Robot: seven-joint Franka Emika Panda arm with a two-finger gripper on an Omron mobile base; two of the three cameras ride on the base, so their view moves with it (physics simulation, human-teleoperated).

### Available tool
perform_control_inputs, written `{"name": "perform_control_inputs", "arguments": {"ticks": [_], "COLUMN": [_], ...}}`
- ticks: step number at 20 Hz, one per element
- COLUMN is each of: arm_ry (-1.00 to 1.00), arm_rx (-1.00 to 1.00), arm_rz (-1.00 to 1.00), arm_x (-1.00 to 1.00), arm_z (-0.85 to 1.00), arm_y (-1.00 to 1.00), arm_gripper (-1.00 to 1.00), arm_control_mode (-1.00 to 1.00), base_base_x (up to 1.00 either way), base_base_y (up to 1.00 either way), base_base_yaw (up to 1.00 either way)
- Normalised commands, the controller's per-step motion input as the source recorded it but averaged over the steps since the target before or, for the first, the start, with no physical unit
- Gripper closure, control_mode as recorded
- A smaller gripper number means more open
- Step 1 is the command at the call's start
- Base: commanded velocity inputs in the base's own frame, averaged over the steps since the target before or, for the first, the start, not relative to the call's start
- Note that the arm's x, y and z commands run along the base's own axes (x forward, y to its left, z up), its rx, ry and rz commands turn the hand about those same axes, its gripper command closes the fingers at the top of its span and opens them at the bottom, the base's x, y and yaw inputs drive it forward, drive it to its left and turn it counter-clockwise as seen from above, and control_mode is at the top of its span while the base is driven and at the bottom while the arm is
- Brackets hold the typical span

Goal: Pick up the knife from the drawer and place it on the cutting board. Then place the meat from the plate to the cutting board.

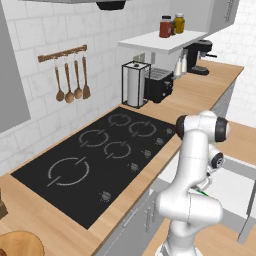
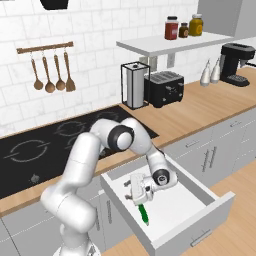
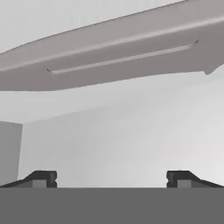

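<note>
While the drawer stands pulled out: the arm reaches down into it from the counter edge.

Drawer (image 2: 200, 200): pale grey-white, open below the wooden counter (image 2: 210, 107), its front wall with a slim bar handle toward the floor side; the inside floor is white.

Knife (image 2: 144, 212): lying on the drawer floor near the left side wall, green handle pointing toward the drawer front; the blade end is hidden under the hand, so I cannot tell how it lies.

Gripper (image 2: 136, 196): down inside the drawer, right above the knife's upper end; whether it touches the knife I cannot tell.

Fingers (image 3: 43, 178): spread as wide as they go, the two dark tips far apart at the bottom of the hand view, with nothing between them.

Hand view: pale drawer wall ahead and a grey panel with a long slim groove across the top; what that panel is I cannot tell.

Plate (image 1: 20, 245): round light wood, at the near left corner of the counter in the left base view, cut by the frame edge.

Cooktop (image 1: 95, 160): black, set in the counter left of the drawer.

Back of the counter: paper towel holder (image 2: 134, 85), black toaster (image 2: 164, 88), coffee machine (image 2: 235, 64) at the far right.

Wall: wooden spoons (image 2: 50, 75) hang from a rail; jars (image 2: 171, 27) stand on a white shelf.
</note>
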Motion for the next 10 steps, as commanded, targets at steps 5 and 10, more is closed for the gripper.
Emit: {"name": "perform_control_inputs", "arguments": {"ticks": [5, 10], "arm_ry": [-0.08, -0.03], "arm_rx": [-0.01, 0.0], "arm_rz": [0.0, 0.01], "arm_x": [0.32, 0.34], "arm_z": [-0.33, -0.16], "arm_y": [-0.11, -0.33], "arm_gripper": [-1.0, -1.0], "arm_control_mode": [-1.0, -1.0], "base_base_x": [0.0, 0.0], "base_base_y": [0.0, 0.0], "base_base_yaw": [0.0, 0.0]}}
